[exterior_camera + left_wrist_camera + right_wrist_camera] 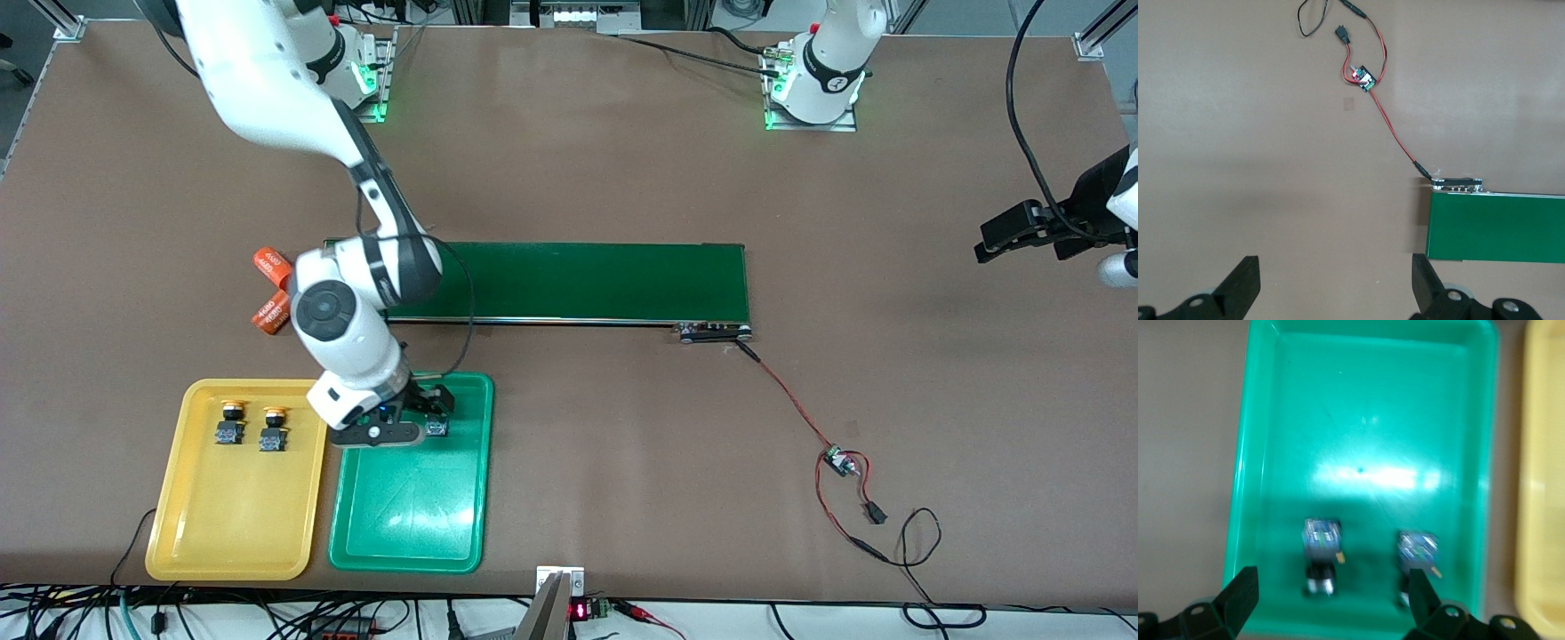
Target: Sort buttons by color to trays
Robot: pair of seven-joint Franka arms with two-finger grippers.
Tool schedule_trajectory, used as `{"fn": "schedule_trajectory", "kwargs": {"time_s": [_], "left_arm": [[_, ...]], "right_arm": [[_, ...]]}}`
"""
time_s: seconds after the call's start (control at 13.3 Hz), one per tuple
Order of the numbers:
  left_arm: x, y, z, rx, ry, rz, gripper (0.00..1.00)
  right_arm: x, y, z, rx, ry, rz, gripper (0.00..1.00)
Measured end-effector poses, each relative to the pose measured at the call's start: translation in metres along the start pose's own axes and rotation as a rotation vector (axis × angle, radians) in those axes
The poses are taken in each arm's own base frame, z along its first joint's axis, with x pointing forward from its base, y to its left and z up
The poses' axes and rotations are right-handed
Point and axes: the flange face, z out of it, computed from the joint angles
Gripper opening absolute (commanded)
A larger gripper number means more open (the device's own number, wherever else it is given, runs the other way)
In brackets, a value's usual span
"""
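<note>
A: Buttons [1321, 555] with green caps, two, lie in the green tray [411, 524]; two yellow ones [252, 427] lie in the yellow tray [233, 533].

B: Risk?

A: Right gripper [423, 418], fingers spread and empty, hangs well above them; lowering crookedly could clip one. Left gripper [1335, 287] waits wide over bare table.
</note>
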Motion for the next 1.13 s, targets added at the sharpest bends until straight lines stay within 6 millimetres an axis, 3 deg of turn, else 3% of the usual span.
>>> {"fn": "schedule_trajectory", "kwargs": {"time_s": [0.23, 0.45, 0.68, 0.83, 1.13], "left_arm": [[-0.006, 0.009, -0.008, -0.001, 0.008, 0.022, 1.00], [-0.008, 0.011, -0.012, -0.001, 0.014, 0.078, 1.00], [-0.009, 0.009, -0.010, -0.001, 0.007, 0.082, 1.00], [-0.010, 0.007, -0.006, 0.000, -0.002, 0.070, 1.00], [-0.013, -0.001, -0.003, 0.001, -0.013, 0.020, 1.00]], "right_arm": [[-0.006, 0.052, -0.084, -0.028, -0.128, 0.000, 1.00], [-0.021, 0.111, -0.145, -0.037, -0.237, 0.019, 1.00], [-0.042, 0.142, -0.188, -0.040, -0.323, 0.054, 1.00], [-0.046, 0.175, -0.211, -0.032, -0.320, 0.083, 1.00], [-0.062, 0.244, -0.232, -0.002, -0.277, 0.070, 1.00]]}}
